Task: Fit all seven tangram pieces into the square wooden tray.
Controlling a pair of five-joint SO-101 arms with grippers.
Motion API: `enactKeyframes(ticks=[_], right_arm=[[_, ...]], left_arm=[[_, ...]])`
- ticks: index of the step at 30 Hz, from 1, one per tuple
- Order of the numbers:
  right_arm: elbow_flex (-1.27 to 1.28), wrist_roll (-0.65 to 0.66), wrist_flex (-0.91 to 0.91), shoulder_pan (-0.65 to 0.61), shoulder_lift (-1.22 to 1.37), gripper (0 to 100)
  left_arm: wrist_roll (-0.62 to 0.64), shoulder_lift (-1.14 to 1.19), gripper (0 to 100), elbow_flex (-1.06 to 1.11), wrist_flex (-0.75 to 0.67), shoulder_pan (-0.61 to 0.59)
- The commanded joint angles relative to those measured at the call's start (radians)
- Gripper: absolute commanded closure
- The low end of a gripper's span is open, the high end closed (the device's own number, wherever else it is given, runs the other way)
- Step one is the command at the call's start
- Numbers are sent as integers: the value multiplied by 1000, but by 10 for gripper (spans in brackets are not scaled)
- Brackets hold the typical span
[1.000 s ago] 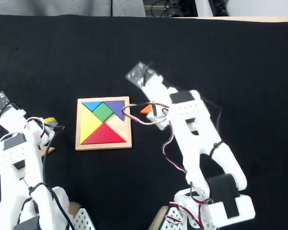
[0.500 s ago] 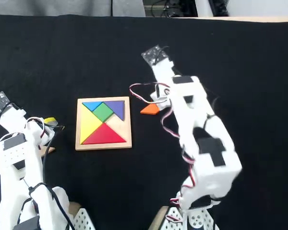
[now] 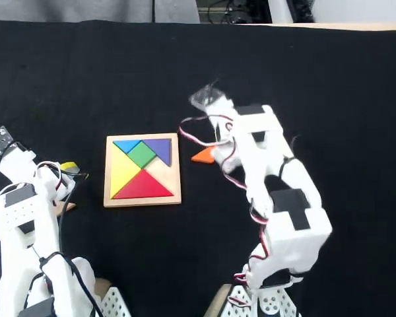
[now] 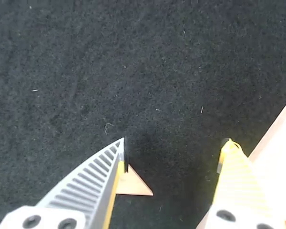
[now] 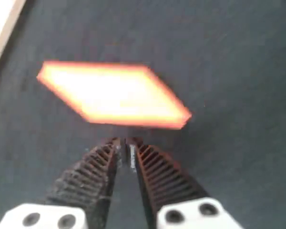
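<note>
Step in hand: picking up the orange parallelogram (image 3: 203, 156), which lies flat on the black cloth (image 3: 317, 79) just beside the right edge of the square wooden tray (image 3: 142, 202), not touching it. My right claw (image 5: 125, 143) sits right at the piece's near long edge with its fingers pressed together and nothing between them, so no grip yet. Next move as I judge it: spread the fingers, come down across the narrow width of the parallelogram, close, then carry it over to the tray. My left claw (image 4: 174, 148) is spread wide and low over the cloth on the tray's other side, empty, with a small plain-wood triangle (image 4: 133, 183) lying on the cloth below and behind one finger. Tray contents: blue triangle (image 3: 125, 144), green square (image 3: 142, 155), purple piece (image 3: 160, 148), yellow triangle (image 3: 122, 172), red triangle (image 3: 143, 187), all seated flat. The pale gap (image 3: 164, 172) on the tray's right side looks like bare floor, probably the slot for the two loose pieces, so five in and two to go
</note>
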Motion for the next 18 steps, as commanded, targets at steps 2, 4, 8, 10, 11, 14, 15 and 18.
enactKeyframes(ticks=[2,4,8,10,11,14,15,18], right_arm=[[68,84,20,17,-189,987],[67,32,-41,58,-288,987],[91,-84,-252,74,-357,987],[93,-114,-328,54,-321,987],[90,-117,-345,43,-289,987],[22,-117,-348,28,-159,987],[-5,-117,-348,31,-117,987],[-96,-117,-342,72,-4,987]], left_arm=[[5,-15,690,-5,-17,13],[5,-15,690,-5,-17,19],[5,-15,690,-5,-17,24],[5,-15,690,-5,-15,24],[5,-15,690,-5,-15,24],[5,-15,690,-5,-15,25],[5,-15,690,-5,-14,25],[5,-15,690,-5,-14,25]])
